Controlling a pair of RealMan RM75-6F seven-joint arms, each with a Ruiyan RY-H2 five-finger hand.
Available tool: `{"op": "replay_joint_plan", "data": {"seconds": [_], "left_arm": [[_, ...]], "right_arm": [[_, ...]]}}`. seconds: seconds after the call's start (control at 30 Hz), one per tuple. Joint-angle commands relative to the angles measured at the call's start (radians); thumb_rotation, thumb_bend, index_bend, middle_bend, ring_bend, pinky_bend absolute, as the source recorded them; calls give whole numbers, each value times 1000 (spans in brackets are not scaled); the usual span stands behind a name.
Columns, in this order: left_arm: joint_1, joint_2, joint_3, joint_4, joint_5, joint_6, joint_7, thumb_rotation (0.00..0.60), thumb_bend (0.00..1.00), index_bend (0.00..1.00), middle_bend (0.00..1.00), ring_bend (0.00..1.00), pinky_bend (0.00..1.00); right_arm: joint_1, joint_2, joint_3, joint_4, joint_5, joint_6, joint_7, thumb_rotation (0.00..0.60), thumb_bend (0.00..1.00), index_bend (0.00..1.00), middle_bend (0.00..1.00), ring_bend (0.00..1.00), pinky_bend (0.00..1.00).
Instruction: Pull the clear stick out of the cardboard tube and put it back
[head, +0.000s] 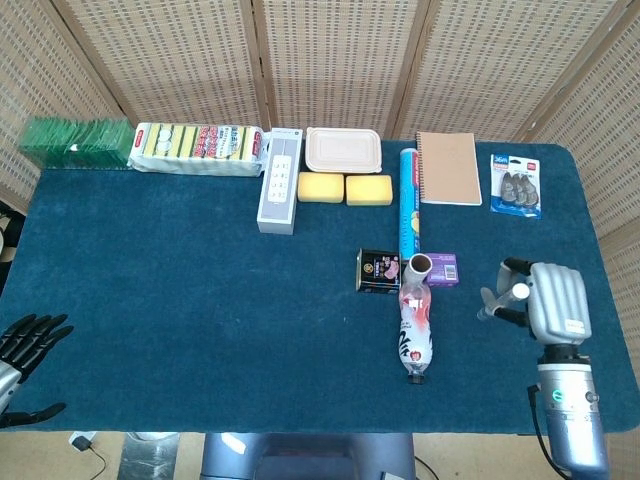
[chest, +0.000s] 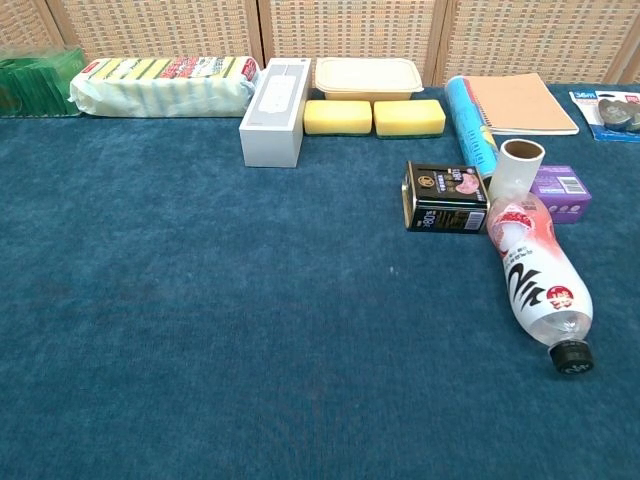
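Observation:
The short cardboard tube (head: 419, 266) stands upright mid-table, between a black tin and a purple box; it also shows in the chest view (chest: 520, 168). No clear stick shows in or near it in either view. My right hand (head: 545, 300) hovers to the right of the tube and the lying bottle, a good hand's width away, its back to the head camera and fingers pointing left, holding a clear plastic stick. At the table's near-left corner my left hand (head: 28, 342) has its dark fingers spread and empty. Neither hand shows in the chest view.
A plastic bottle (head: 415, 335) lies just in front of the tube, cap toward me. The black tin (head: 377, 271) and purple box (head: 442, 269) flank the tube, a blue roll (head: 409, 200) lies behind. Sponges, notebook, power strip and containers line the far edge.

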Motion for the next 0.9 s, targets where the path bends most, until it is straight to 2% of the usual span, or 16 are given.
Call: {"op": "replay_joint_plan", "data": {"seconds": [0.03,0.07,0.1,0.13,0.2,0.33,0.37,0.43,0.47,0.53,0.63,0.73,0.9], "left_arm": [[-8,-1,-4,-17,-16,-30,23,545,83,33,40,0,0],[-8,0,-2,-19,-12,-31,25,547,83,33,39,0,0],[-8,4,6,-16,7,-21,17,549,84,34,39,0,0],[-8,5,7,-11,10,-15,11,552,84,34,39,0,0],[-7,4,5,-6,7,-11,5,550,84,33,39,0,0],[-6,0,-1,-5,-9,-15,5,554,84,34,39,0,0],[-7,0,-1,-5,-9,-18,5,552,84,33,39,0,0],[-11,2,2,-4,-4,-22,1,549,85,33,40,0,0],[-12,3,2,-4,-4,-22,-1,549,85,33,40,0,0],[-13,2,-1,-6,-9,-24,0,549,84,33,39,0,0],[-13,0,-3,-12,-14,-28,10,556,85,33,39,0,0],[-10,1,3,-15,-2,-25,22,550,84,33,40,0,0],[-7,-2,4,-5,2,-12,17,552,84,33,39,0,0]], "right_arm": [[-57,-100,-179,-80,-291,-32,59,600,459,806,933,1000,1000],[-63,-117,-202,-84,-332,-35,58,600,458,806,933,1000,1000],[-70,-155,-307,-99,-463,-102,41,600,458,806,933,1000,1000],[-84,-169,-348,-98,-521,-112,28,600,459,806,933,1000,1000],[-98,-191,-369,-105,-563,-108,27,600,459,806,933,1000,1000],[-112,-264,-344,-114,-595,-77,65,600,458,806,936,1000,1000],[-113,-272,-361,-114,-613,-94,46,600,458,806,936,1000,1000],[-107,-264,-430,-114,-645,-175,-20,600,458,806,936,1000,1000],[-104,-268,-443,-114,-654,-198,-33,600,459,806,936,1000,1000],[-99,-295,-422,-114,-660,-205,-43,600,458,806,937,1000,1000],[-86,-358,-345,-114,-620,-204,-83,600,458,806,938,1000,1000],[-52,-424,-255,-114,-488,-239,-153,600,459,807,939,1000,1000],[-6,-469,-144,-102,-309,-247,-237,600,458,808,941,1000,1000]]}}
